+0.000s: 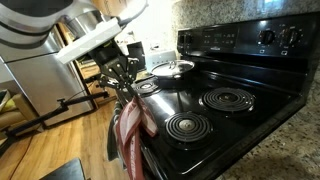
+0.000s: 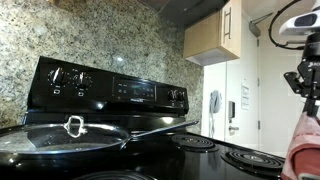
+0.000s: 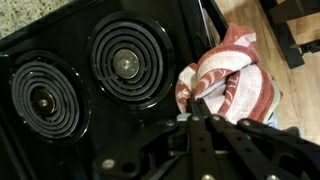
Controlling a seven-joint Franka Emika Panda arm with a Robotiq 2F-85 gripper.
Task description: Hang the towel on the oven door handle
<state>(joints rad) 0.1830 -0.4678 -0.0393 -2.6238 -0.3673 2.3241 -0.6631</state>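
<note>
One towel (image 3: 232,82), red with white stripes, sits bunched and pinched in the closed fingers (image 3: 203,128); it hangs below them past the stove (image 1: 265,115) front edge. Nearest coil burner (image 3: 125,62) lies just beside it.

The towel (image 1: 128,137) hangs from my gripper (image 1: 124,80), just before the front edge of the stove (image 1: 240,128). A lidded pan (image 1: 170,68) sits on a rear burner. The control panel (image 1: 240,40) stands behind the burners (image 1: 228,99).
</note>
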